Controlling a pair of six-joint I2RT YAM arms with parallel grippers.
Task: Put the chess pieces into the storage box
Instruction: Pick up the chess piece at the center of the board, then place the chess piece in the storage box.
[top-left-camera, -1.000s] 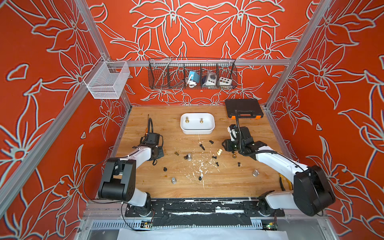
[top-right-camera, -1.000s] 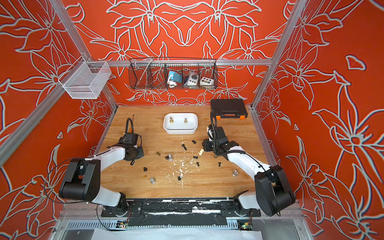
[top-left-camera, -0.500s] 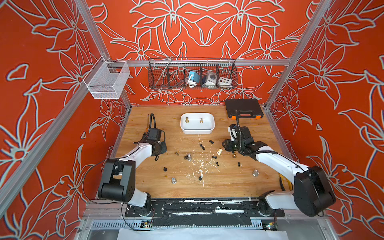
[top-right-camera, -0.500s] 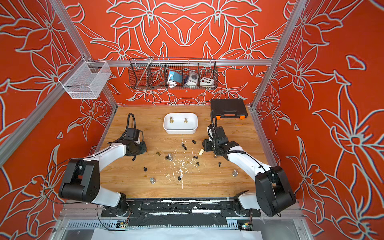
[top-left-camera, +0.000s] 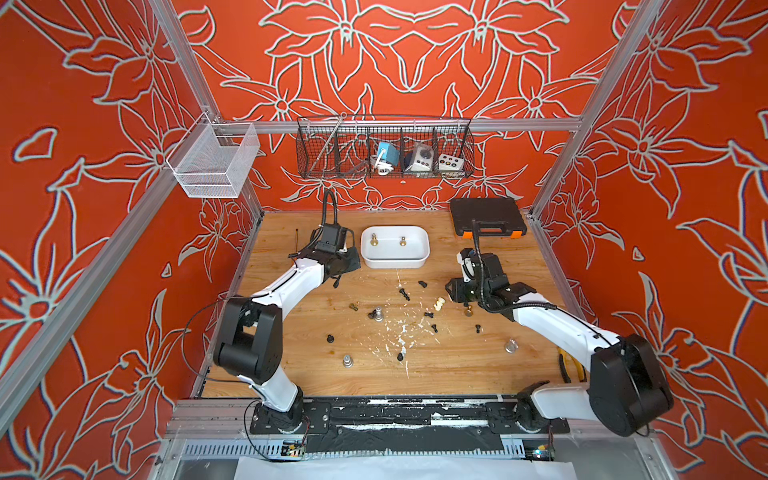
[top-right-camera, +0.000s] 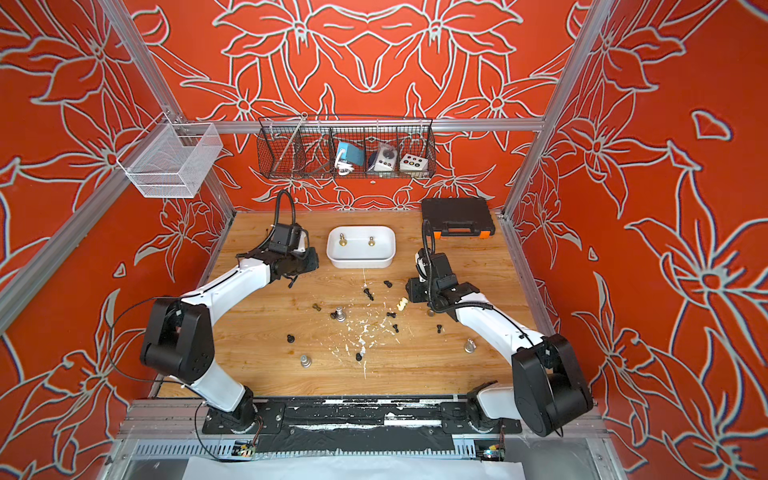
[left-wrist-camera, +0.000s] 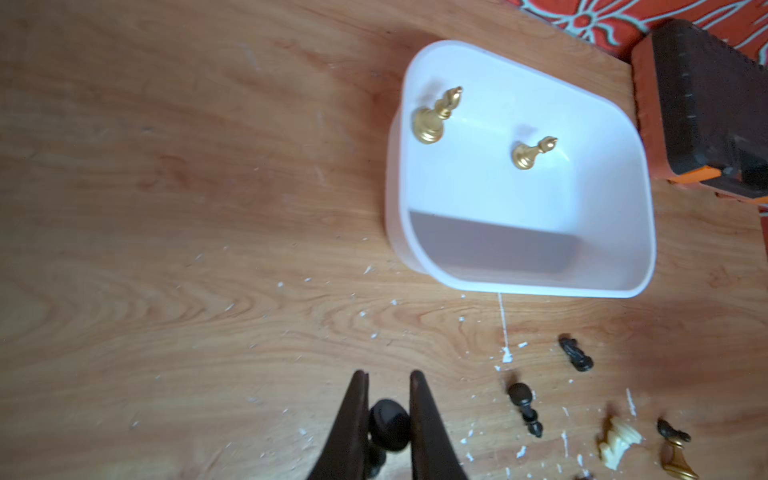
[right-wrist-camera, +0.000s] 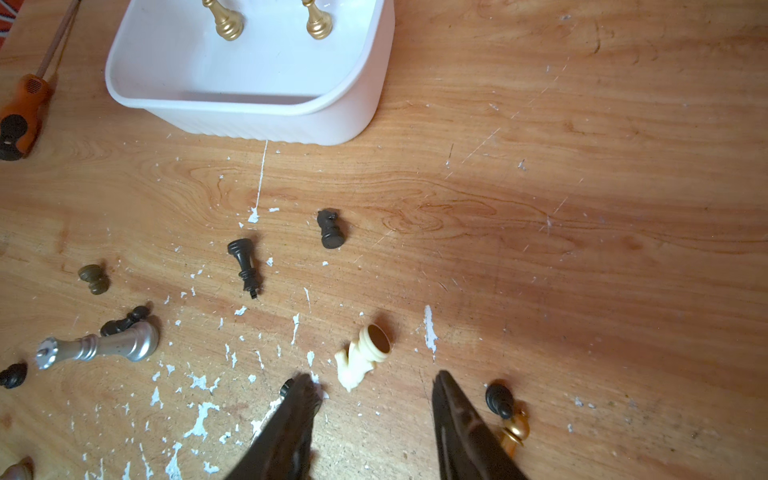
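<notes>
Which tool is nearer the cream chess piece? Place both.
Right. The right tool hangs open just short of the cream piece, which lies on its side. The left tool, shut on a black piece, is farther off, beside the white box.

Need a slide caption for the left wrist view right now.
Left gripper clamps a black chess piece near the white storage box, which holds two gold pieces.
</notes>
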